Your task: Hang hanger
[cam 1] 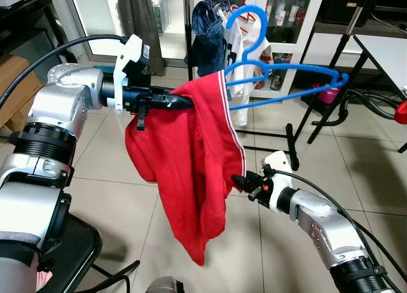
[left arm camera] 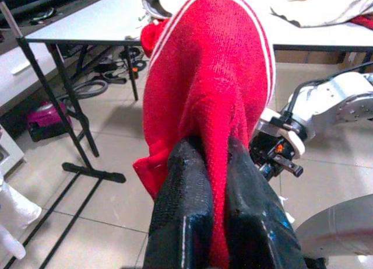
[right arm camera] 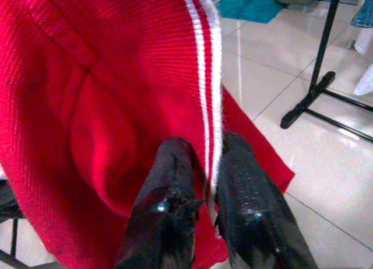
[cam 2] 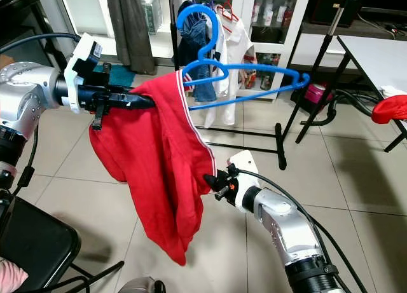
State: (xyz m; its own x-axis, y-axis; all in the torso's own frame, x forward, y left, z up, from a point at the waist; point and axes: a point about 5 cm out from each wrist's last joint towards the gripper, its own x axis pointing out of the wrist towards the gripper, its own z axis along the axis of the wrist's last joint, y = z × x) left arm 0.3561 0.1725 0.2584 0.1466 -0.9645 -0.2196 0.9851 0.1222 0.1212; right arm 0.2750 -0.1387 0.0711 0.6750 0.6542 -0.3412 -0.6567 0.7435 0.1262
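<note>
So the red garment [cam 1: 191, 172] is the big thing here, draped off a blue hanger [cam 1: 280, 83] that sticks out past its top edge toward the clothes rack [cam 1: 305, 64] behind. The left gripper [cam 1: 175, 101] is pinching the garment's top fold, up by the hanger. The right gripper [cam 1: 240, 182] is clamped on the garment's white-striped edge, lower down.

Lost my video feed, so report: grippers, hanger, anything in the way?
Left gripper shut on red knit garment draped over blue plastic hanger. Right gripper pinching its white-striped edge. Black clothes rack ahead, not yet reached.
</note>
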